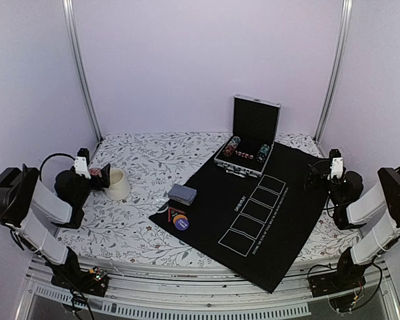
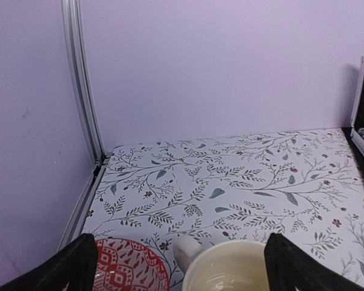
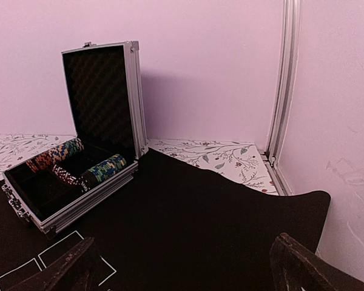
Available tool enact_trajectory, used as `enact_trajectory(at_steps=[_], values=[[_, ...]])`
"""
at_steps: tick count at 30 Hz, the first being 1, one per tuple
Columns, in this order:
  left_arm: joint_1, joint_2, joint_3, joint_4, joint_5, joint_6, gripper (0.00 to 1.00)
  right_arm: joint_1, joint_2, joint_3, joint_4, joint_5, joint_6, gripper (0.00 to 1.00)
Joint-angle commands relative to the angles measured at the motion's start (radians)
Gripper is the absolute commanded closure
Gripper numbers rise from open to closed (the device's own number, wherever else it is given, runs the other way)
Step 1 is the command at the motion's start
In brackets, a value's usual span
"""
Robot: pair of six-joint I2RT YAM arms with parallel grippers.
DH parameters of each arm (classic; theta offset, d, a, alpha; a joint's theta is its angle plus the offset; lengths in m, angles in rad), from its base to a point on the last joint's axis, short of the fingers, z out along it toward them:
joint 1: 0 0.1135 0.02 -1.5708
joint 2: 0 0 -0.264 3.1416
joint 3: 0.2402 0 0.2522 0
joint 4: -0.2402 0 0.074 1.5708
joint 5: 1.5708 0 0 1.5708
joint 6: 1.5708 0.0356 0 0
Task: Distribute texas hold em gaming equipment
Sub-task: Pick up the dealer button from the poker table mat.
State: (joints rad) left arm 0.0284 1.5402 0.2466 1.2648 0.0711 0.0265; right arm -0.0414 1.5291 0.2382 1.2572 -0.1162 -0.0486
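Top external view: grey-blue card deck (image 1: pixel 182 194) and flat coloured button discs (image 1: pixel 179 219) lie at the left corner of black felt mat (image 1: pixel 267 227); striped poker chips (image 1: pixel 245 152) sit in open aluminium case (image 1: pixel 256 120). My left gripper (image 1: pixel 101 176), spread wide, is beside cream cup (image 1: pixel 117 184); my right gripper (image 1: pixel 318 175), also wide, is over the mat's right edge.

Chips (image 1: pixel 235 145) in case (image 1: pixel 257 120) at mat (image 1: pixel 280 227) rear; deck (image 1: pixel 182 194) behind discs (image 1: pixel 180 221); cup (image 1: pixel 117 184) left.
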Motion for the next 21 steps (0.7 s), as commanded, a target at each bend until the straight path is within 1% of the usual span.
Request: enact_trajectory(at_steps=[1, 6, 7, 8, 10, 12, 13, 14, 16, 17, 18, 19, 21], values=[[-0.001, 0.007, 0.012, 0.002, 0.008, 0.008, 0.02, 0.0, 0.009, 0.015, 0.014, 0.0, 0.006, 0.01], [0.001, 0.005, 0.012, 0.005, 0.009, 0.006, 0.02, 0.0, 0.011, 0.019, 0.007, 0.0, 0.005, 0.01], [0.002, -0.001, 0.02, -0.015, -0.003, 0.004, 0.02, 0.0, 0.009, 0.019, 0.005, -0.002, 0.006, 0.01], [0.002, -0.022, 0.036, -0.059, -0.041, -0.009, 0.02, 0.0, 0.006, 0.016, 0.011, -0.002, 0.007, 0.01], [0.009, -0.086, 0.099, -0.234, -0.145, -0.063, 0.02, 0.0, -0.034, 0.031, -0.052, 0.034, 0.012, 0.01], [0.014, -0.137, 0.168, -0.383, -0.223, -0.094, 0.02, 0.0, -0.142, 0.084, -0.235, 0.087, 0.032, 0.01], [0.013, -0.167, 0.191, -0.418, -0.259, -0.092, 0.02, -0.001, -0.213, 0.115, -0.317, 0.105, 0.04, 0.01], [0.01, -0.202, 0.202, -0.422, -0.288, -0.094, 0.02, 0.0, -0.272, 0.15, -0.377, 0.099, 0.042, 0.01], [0.01, -0.291, 0.22, -0.43, -0.318, -0.125, 0.02, 0.0, -0.377, 0.218, -0.517, 0.032, 0.044, 0.01], [0.009, -0.338, 0.245, -0.469, -0.313, -0.156, 0.02, 0.0, -0.421, 0.263, -0.597, -0.002, 0.06, 0.01], [0.007, -0.395, 0.303, -0.564, -0.276, -0.203, 0.02, 0.0, -0.459, 0.312, -0.722, -0.039, 0.093, 0.01], [0.004, -0.425, 0.357, -0.648, -0.23, -0.22, 0.02, 0.0, -0.494, 0.362, -0.805, -0.074, 0.118, 0.01], [-0.029, -0.462, 0.474, -0.824, -0.144, -0.246, 0.02, 0.001, -0.547, 0.431, -0.914, -0.168, 0.181, 0.01]])
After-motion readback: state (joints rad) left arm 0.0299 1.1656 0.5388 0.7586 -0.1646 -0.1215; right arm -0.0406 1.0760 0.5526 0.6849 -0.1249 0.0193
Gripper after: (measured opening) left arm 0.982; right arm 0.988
